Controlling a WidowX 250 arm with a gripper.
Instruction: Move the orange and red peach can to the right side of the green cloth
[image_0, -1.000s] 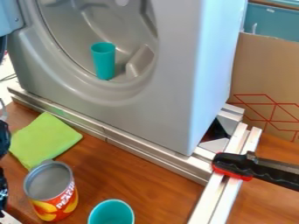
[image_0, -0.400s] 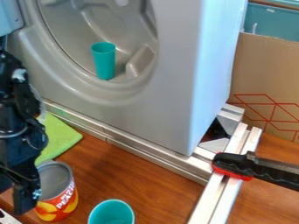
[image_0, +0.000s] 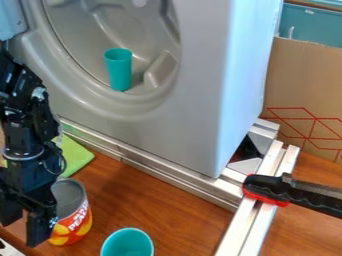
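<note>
Partly legible "PEA…" on the red-and-yellow can (image_0: 75, 226)

Upright red-and-yellow can (image_0: 75, 224) on table (image_0: 175, 204)

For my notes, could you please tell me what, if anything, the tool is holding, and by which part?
Nothing is held: the tool is open, and the red-and-orange can is beside it, not between its fingers.
</note>
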